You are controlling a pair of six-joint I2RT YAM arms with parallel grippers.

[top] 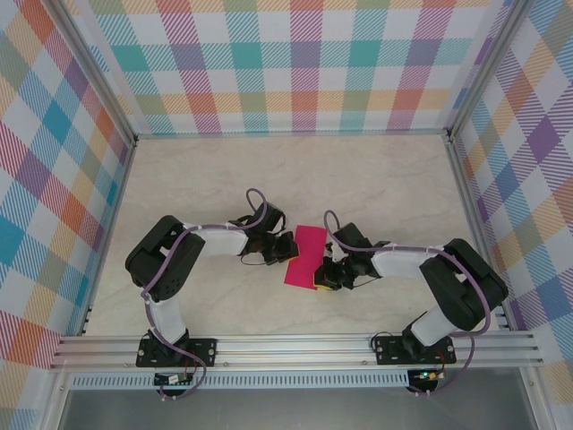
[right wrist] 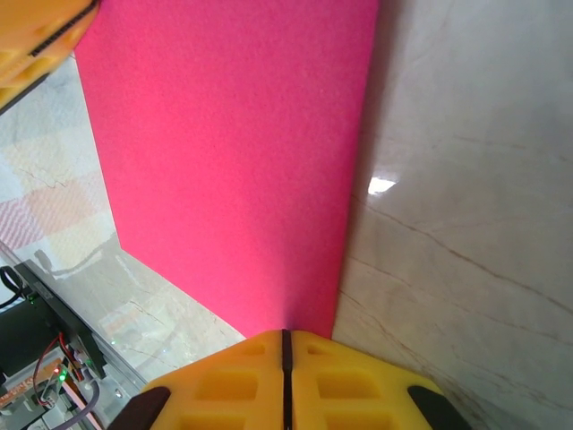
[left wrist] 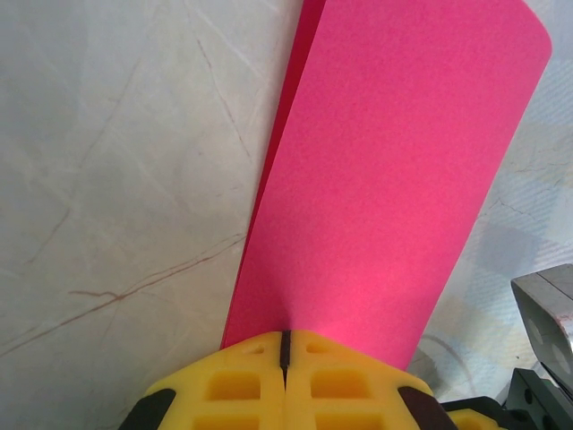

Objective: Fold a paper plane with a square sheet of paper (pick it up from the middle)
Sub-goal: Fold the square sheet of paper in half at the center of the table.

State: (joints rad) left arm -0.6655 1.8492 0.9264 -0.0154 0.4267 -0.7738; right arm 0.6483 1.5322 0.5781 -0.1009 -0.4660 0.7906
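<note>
Fold stage early: square sheet of paper [top: 304,254], doubled into a rectangle mid-table between the arms, clamped at opposite edges by left gripper [left wrist: 285,342] and right gripper [right wrist: 286,339]; next move likely needs aligned edges and a pressed crease.

The top view looks down from high; both wrist views closely face the square sheet of paper [left wrist: 394,179].

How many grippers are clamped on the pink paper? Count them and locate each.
2. The left gripper is shut on the pink paper's left edge; the right gripper is shut on its right edge, nearer the arm bases.
</note>
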